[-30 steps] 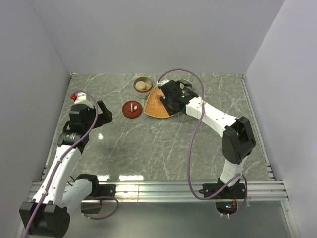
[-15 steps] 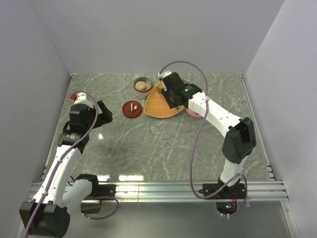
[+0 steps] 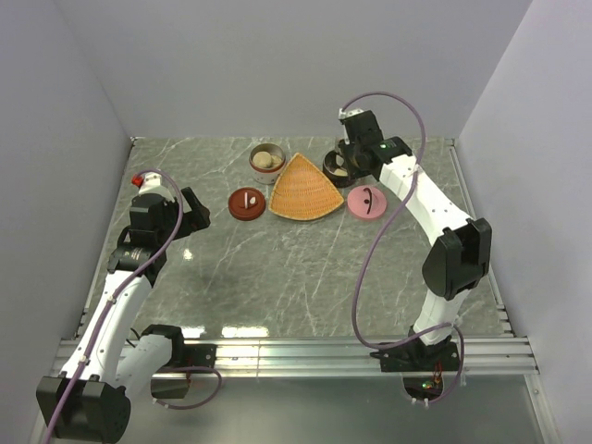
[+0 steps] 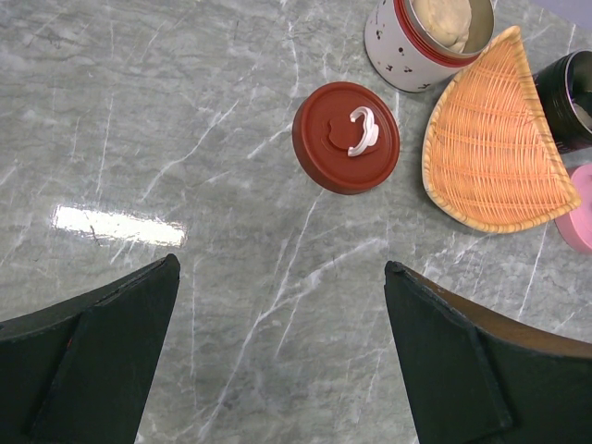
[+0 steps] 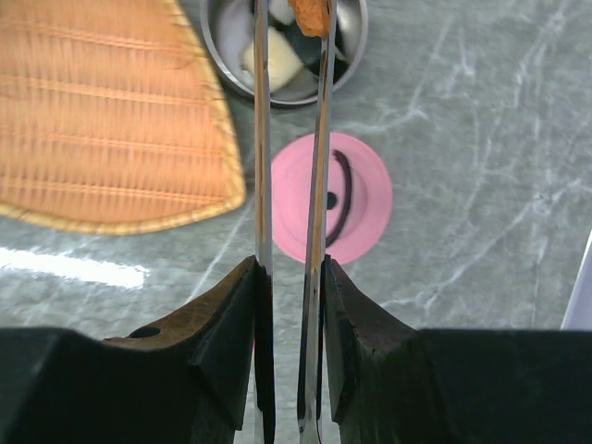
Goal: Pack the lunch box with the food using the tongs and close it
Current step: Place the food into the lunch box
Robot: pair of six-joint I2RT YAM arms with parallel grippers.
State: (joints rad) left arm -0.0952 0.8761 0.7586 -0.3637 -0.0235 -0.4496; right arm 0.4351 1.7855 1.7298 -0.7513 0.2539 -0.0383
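Two robot arms work over a grey marble-patterned table (image 3: 305, 277). The left arm sits back at the left side, well apart from everything; the left gripper (image 4: 282, 277) has its jaws spread fully wide and holds nothing.

The right arm stretches to the far side of the table. The right gripper (image 5: 289, 277) is partly closed, its two fingers pressing the arms of the tongs (image 5: 262, 148) towards each other.

An orange woven fan-shaped tray (image 3: 303, 190) lies near the middle of the far edge, with nothing on it. Just beside its far left corner stands a white container (image 4: 398, 46) with a red band, holding pale beige round lumps (image 4: 444, 18). Just beside its far right corner stands a dark round container (image 5: 213, 51) with white and black rice roll pieces (image 5: 266, 63) inside.

A red lid (image 4: 347, 137) with a white handle lies flat to the left of the tray. A pink lid (image 5: 356, 199) with a dark handle lies flat to the right, near the dark container.

The slim silver tongs reach out over the dark container. Their tips pinch one small orange piece (image 5: 311, 13) above its opening.
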